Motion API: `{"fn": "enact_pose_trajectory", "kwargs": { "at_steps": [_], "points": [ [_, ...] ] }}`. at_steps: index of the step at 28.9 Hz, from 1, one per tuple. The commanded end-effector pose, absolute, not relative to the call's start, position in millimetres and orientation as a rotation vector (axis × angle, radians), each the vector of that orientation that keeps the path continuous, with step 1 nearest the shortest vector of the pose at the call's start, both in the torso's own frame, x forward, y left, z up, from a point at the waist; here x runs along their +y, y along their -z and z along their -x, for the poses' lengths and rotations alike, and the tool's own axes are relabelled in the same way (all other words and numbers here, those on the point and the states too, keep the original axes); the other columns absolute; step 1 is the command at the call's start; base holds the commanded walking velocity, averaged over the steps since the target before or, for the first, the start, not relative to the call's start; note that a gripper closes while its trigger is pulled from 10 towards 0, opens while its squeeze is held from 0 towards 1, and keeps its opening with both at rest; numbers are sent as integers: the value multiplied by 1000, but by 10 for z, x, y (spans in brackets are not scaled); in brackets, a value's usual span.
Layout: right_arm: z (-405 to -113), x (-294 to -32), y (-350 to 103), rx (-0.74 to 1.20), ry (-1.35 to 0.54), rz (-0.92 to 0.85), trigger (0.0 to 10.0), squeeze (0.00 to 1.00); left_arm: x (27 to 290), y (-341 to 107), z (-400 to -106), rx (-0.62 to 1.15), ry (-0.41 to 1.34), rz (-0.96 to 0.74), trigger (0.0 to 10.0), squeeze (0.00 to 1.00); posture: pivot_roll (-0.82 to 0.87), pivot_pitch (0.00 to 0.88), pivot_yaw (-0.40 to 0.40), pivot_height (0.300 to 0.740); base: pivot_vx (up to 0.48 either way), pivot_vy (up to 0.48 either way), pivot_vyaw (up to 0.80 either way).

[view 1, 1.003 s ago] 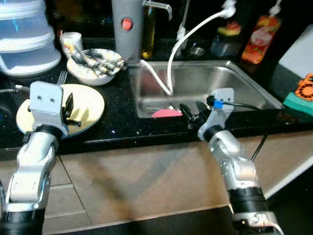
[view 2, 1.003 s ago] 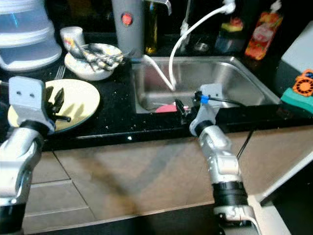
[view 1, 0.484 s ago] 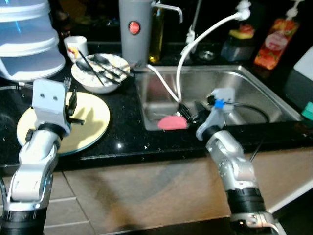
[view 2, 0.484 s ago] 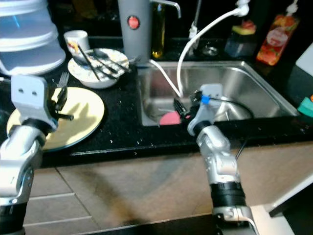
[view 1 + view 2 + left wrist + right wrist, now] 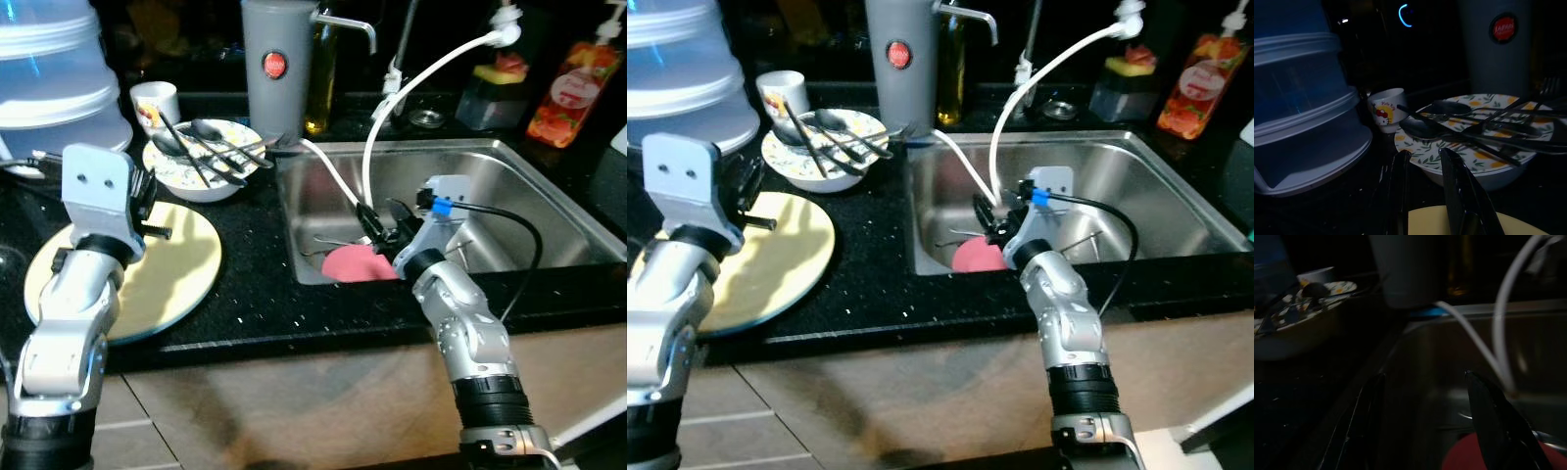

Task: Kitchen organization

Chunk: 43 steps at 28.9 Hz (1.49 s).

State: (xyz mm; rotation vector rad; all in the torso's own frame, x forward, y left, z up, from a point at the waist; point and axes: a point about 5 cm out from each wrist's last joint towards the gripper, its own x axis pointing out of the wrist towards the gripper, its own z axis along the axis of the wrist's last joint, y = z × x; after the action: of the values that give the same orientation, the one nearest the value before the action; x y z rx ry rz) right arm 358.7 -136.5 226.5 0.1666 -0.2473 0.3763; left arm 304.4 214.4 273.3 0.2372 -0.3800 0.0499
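Over the sink [image 5: 549,211], my right claw [image 5: 380,227] hangs open and empty above the pink item [image 5: 355,264], my left claw [image 5: 1425,186], nearly closed and empty, above the yellow plate [image 5: 186,264]; organization looks barely begun, dirty bowl [image 5: 201,176] uncleared.
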Motion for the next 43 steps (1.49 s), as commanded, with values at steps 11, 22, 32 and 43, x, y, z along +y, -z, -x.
{"fn": "enact_pose_trajectory", "kwargs": {
  "at_steps": [11,22,32,43],
  "points": [
    [-3580,-1375,-2254,-246,-385,-166,10000,0,2153,-2752,-3024,-375,-71,-217,10000,0,33,114,-14,740,22,0,0],
    [-3586,-1351,-2284,-256,-397,-138,10000,0,2092,-2864,-3013,-397,-48,-214,10000,0,34,111,-18,740,0,0,552],
    [-3594,-1381,-2296,-258,-386,-173,10000,0,2077,-2878,-3016,-386,-46,-244,10000,0,30,112,-22,740,0,0,0],
    [-3594,-1386,-2297,-259,-387,-171,10000,0,2135,-2865,-3037,-368,-85,-175,10000,0,27,113,-21,740,0,-295,0]
  ]
}}
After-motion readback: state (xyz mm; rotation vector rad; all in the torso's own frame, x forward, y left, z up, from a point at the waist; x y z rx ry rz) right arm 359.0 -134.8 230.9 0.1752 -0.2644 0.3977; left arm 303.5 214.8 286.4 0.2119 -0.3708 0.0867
